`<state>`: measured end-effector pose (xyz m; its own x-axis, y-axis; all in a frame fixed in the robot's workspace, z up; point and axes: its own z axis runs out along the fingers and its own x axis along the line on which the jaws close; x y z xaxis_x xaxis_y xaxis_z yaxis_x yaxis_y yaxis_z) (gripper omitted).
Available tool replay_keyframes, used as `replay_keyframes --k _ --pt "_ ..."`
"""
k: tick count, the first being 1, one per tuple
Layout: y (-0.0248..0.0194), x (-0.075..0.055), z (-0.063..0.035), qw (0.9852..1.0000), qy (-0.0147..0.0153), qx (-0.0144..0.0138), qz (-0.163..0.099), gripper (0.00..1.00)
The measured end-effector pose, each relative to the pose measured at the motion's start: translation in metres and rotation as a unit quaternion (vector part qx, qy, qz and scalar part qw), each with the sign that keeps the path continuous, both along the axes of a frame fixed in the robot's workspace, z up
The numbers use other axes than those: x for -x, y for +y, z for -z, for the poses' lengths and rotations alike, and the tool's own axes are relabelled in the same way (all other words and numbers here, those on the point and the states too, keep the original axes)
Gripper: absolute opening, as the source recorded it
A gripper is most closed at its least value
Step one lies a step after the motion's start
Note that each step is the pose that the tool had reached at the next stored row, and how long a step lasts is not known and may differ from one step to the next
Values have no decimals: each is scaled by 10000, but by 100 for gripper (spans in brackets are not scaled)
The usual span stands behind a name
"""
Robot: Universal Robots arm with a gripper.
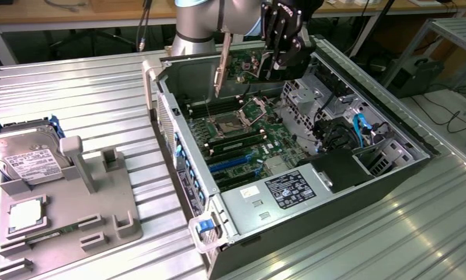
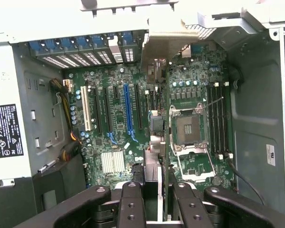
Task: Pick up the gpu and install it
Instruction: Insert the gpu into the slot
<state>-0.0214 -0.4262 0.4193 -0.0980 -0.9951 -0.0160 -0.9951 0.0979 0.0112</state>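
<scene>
Holding the gpu clamped in the pincer, edge-down over the motherboard inside the open case, near its slotted rear wall. Probably handling as light, stiff, fragile; gripping only by bare board edges, not components.

Exterior view: high, angled down over the table and open computer case, mid-distance.
Wrist view: behind the gripper, facing along the edge-on gpu into the case, close.
Shared: motherboard, CPU socket.
</scene>
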Motion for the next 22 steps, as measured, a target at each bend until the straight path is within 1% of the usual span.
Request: replay_keyframes --k 5,7,11,22 --pt "-8 0 35 10000 0 1 -23 28" --pt "-11 0 51 9999 0 1 -172 28" --pt "-24 0 64 9997 0 1 -259 28" --pt "-50 0 92 9994 0 0 -342 28"
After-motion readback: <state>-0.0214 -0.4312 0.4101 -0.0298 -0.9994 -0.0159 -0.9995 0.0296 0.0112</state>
